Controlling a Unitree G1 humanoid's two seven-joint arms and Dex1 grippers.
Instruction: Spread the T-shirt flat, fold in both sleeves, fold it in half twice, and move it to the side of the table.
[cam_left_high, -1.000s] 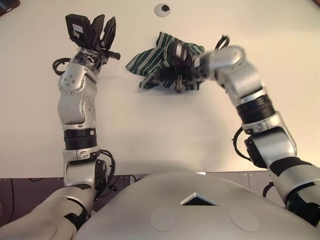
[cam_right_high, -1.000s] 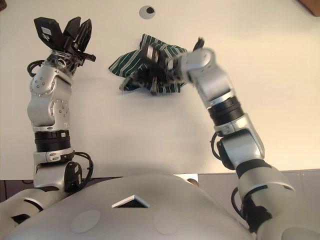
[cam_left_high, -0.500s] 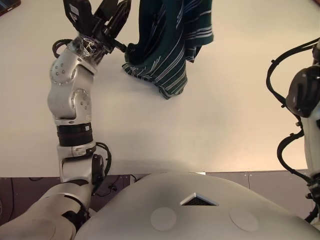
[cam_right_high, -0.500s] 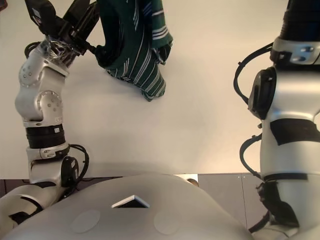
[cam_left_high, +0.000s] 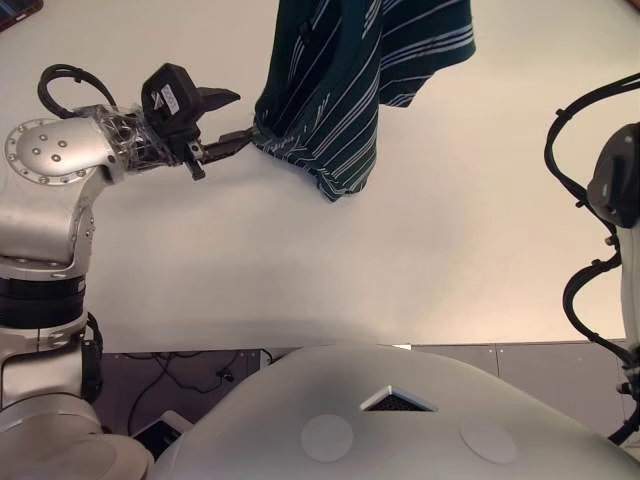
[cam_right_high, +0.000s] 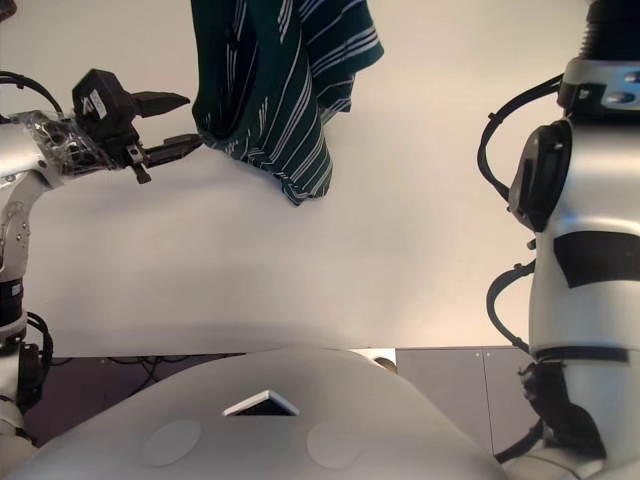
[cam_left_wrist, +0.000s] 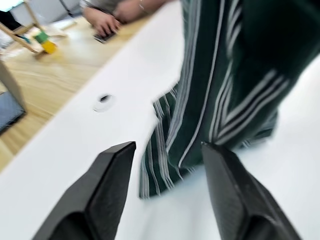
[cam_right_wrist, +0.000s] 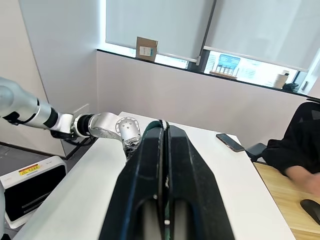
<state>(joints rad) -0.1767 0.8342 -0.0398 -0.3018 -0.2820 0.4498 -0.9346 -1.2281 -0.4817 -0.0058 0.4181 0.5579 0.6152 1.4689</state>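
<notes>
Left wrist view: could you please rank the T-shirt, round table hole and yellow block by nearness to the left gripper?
1. T-shirt, hanging right at the left gripper.
2. Round table hole, out on the white table.
3. Yellow block, on the wooden table beyond.

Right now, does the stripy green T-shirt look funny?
Yes. The dark green, white-striped T-shirt hangs bunched over the white table from the shut right gripper, not spread flat; the open left gripper sits beside it.

Left arm (cam_left_high: 55, 190): we've got it bent at the elbow, forearm level and pointing inward.
Left gripper (cam_left_high: 238, 117): fingers spread well apart.
Right arm (cam_left_high: 620, 200): we see it lifted high and upright.
Right gripper (cam_right_wrist: 163, 131): fingers pressed together, pinching the T-shirt (cam_left_high: 340, 90).
</notes>
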